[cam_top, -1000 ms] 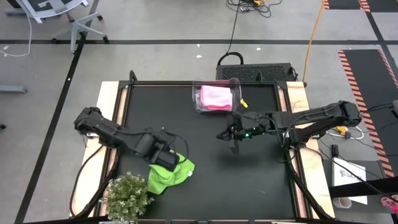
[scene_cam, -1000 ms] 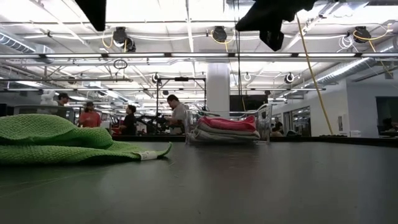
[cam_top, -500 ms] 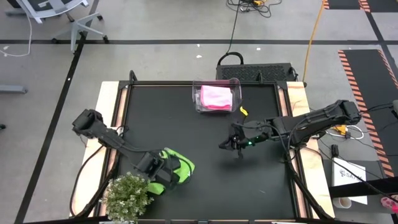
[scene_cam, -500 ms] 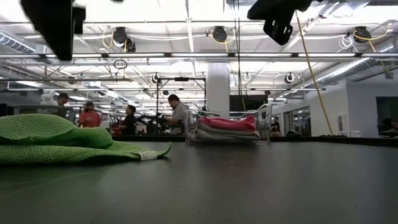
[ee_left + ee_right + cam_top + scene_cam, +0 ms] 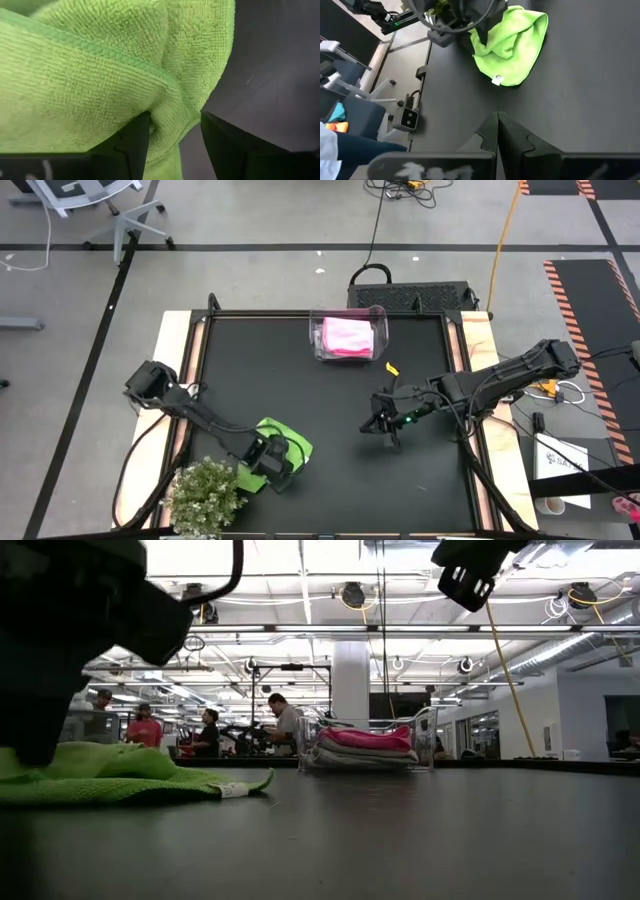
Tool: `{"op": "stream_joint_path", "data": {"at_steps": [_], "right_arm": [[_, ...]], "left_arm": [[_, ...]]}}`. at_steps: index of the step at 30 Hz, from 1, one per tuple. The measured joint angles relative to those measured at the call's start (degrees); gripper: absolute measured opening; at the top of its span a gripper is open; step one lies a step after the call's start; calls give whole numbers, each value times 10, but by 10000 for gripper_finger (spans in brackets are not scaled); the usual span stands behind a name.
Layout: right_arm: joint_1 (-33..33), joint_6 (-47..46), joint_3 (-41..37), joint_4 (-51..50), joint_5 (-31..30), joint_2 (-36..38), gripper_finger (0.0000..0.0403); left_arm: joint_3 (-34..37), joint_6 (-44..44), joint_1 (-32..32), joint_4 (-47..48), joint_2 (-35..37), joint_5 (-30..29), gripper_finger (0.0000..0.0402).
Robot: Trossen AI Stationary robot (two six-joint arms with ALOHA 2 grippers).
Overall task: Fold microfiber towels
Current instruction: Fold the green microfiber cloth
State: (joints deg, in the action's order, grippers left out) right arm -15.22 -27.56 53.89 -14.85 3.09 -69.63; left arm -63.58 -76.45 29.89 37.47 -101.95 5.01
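Observation:
A lime green microfiber towel lies rumpled on the black table near its front left; it also shows in the low view. My left gripper points down onto it, open. Its two fingers straddle a raised fold at the towel's edge. My right gripper hangs shut above the table's right middle, clear of everything; its fingers are closed together. A pink towel lies folded in a clear bin at the far edge. My left gripper comes at the green towel from above, one finger on either side of a bunched fold by the hemmed edge. The towel lies on the table. I cannot tell whether the fingers touch it.
A small bushy plant stands at the near left corner, close beside my left gripper. The bin also holds pale cloths under the pink one. Bare black table lies between the green towel and my right gripper. People stand in the room far behind.
My left gripper has come down and toward the near edge onto the green towel, tipping from slanted to nearly straight down. My right gripper has drifted a little toward the near edge, staying shut. The green towel lies where it was.

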Motion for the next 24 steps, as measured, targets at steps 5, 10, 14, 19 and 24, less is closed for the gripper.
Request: {"op": "stream_joint_path", "data": {"at_steps": [5, 10, 14, 19, 24], "right_arm": [[0, -6, 0, 0, 0, 0, 0], [2, -13, 0, 3, -3, 0, 0], [2, -13, 0, 4, -18, 0, 0], [2, -14, 0, 5, -19, 0, 0], [2, -13, 0, 4, -19, 0, 0]], "left_arm": [[-1, -8, 6, -1, -24, 4, 182], [-4, -5, 3, 7, -23, 2, 167], [-27, 20, -6, 55, -9, -12, 89], [-69, 51, -12, 103, 0, -33, 12], [-146, 92, -24, 138, 0, -68, 4]]}}
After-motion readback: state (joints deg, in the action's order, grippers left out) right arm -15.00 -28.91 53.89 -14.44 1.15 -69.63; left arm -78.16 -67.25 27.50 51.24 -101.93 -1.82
